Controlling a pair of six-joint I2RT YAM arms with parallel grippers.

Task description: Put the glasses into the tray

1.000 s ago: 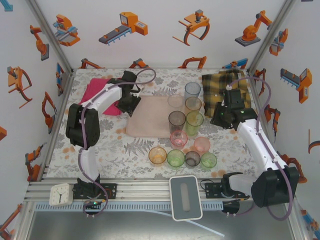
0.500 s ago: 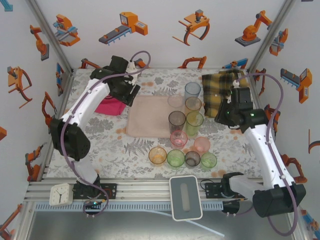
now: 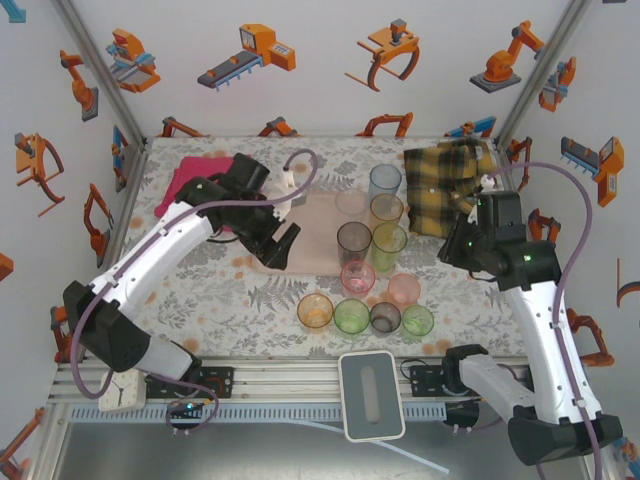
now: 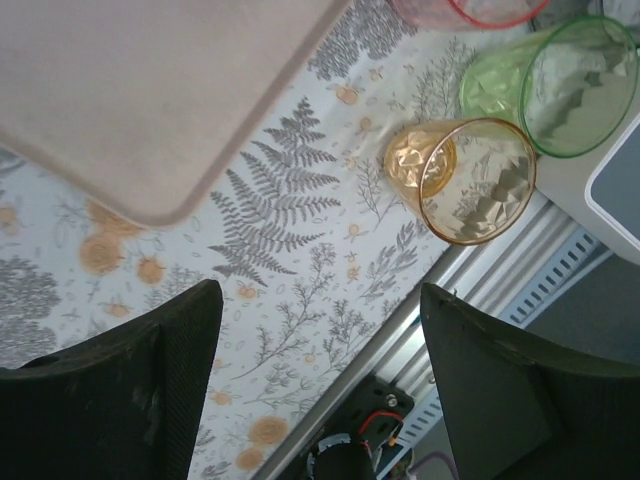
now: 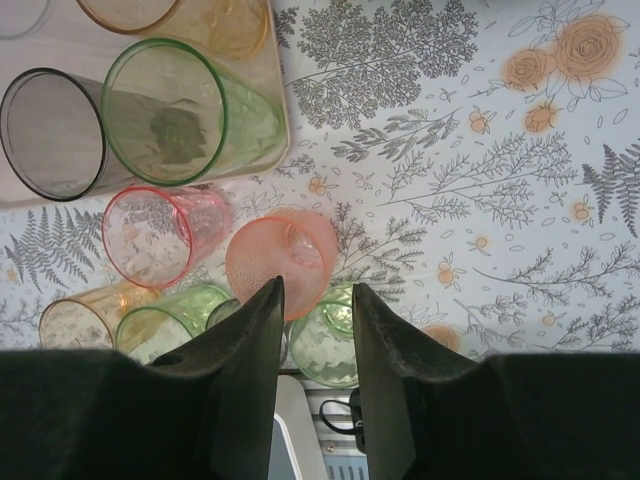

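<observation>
Near rail: white flat device [image 3: 371, 395]; small clock [image 3: 122, 388] at the left end.

Nearest row on the floral table [image 3: 220, 300], off the tray, left to right: orange tumbler [image 3: 315, 311], green tumbler [image 3: 351, 317], smoky grey tumbler [image 3: 385, 317], second green tumbler [image 3: 417, 321].

Just behind that row: salmon tumbler [image 3: 404, 290] and pink tumbler [image 3: 357, 277], the pink one close to the tray's near rim.

Left gripper [image 3: 278, 247]: hovering over the near left part of the tray [image 3: 300, 225], fingers spread wide, holding nothing.

Right gripper [image 5: 318, 390]: above the table to the right of the glasses, fingers a narrow gap apart, nothing between them.

On the tray, right side: dark grey tumbler [image 3: 353, 242], tall green tumbler [image 3: 388, 246], amber tumbler [image 3: 385, 212], clear tumbler [image 3: 351, 204].

Blue tumbler [image 3: 384, 182]: at the tray's far right corner, on or off the rim not discernible.

Far end: magenta towel [image 3: 185, 180] on the left, plaid shirt [image 3: 450, 185] on the right.
</observation>
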